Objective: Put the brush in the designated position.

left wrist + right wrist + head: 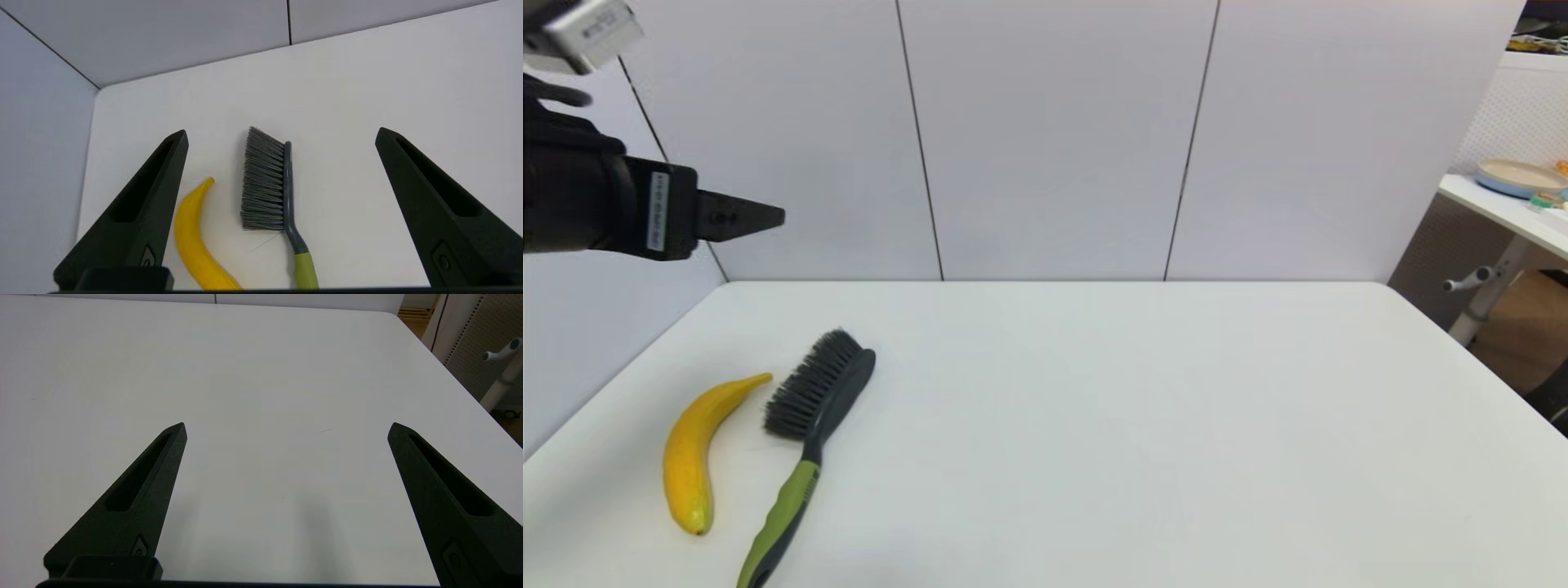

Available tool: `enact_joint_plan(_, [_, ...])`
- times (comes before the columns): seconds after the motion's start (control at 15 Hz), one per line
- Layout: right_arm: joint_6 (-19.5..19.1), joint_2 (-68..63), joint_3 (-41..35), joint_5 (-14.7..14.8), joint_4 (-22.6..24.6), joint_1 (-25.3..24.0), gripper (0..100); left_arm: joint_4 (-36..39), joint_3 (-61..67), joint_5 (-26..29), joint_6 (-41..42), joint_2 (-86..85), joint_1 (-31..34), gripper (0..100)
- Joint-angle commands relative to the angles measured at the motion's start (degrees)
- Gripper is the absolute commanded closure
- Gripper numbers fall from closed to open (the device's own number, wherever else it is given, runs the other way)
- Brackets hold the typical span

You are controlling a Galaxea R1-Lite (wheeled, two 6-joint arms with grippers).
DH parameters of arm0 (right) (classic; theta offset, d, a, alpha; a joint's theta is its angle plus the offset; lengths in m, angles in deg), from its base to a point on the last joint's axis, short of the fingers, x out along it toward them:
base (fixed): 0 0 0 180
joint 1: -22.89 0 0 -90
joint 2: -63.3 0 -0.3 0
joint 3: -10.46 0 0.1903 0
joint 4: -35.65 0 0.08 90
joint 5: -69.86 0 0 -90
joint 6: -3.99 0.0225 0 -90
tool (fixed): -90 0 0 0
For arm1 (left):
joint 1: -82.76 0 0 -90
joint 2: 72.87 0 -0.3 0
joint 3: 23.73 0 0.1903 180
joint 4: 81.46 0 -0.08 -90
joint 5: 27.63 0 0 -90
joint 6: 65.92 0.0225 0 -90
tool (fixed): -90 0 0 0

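The brush (810, 425) lies beside a banana (690, 453) on the white table (1135, 425); both grippers' fingers spread, empty.

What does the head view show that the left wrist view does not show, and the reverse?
Only the head view shows most of the brush's olive-green handle, the whole banana, the wide bare right part of the table, and a side table with a plate at far right. It shows the left pincer from outside, raised high at far left.

Only the left wrist view shows that pincer's fingers spread wide open above the brush.

Both show the brush and banana lying side by side, apart, untouched.
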Motion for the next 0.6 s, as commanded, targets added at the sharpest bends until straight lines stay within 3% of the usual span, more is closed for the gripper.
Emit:
enact_joint_plan(0.07, [-0.03, -0.05, -0.09, -0.05, 0.01, 0.01, 0, -0.09, 11.32, 4.41, 4.23, -16.51, 3.06, 0])
enact_joint_plan(0.2, [-0.03, -0.05, -0.09, -0.05, 0.01, 0.01, 0, -0.44, 20.20, 16.89, 4.41, -25.74, 9.83, 0])
enact_joint_plan(0.27, [-0.03, -0.05, -0.09, -0.05, 0.01, 0.01, 0, -0.44, 25.21, 20.59, 4.32, -30.75, 12.73, 0])
enact_joint_plan(0.4, [-0.03, -0.05, -0.09, -0.05, 0.01, 0.01, 0, 0.61, 36.29, 20.50, 4.05, -40.86, 16.25, 0])
enact_joint_plan(0.6, [-0.03, -0.05, -0.09, -0.05, 0.01, 0.01, 0, 8.26, 52.81, 20.15, 4.32, -54.92, 18.97, 0])
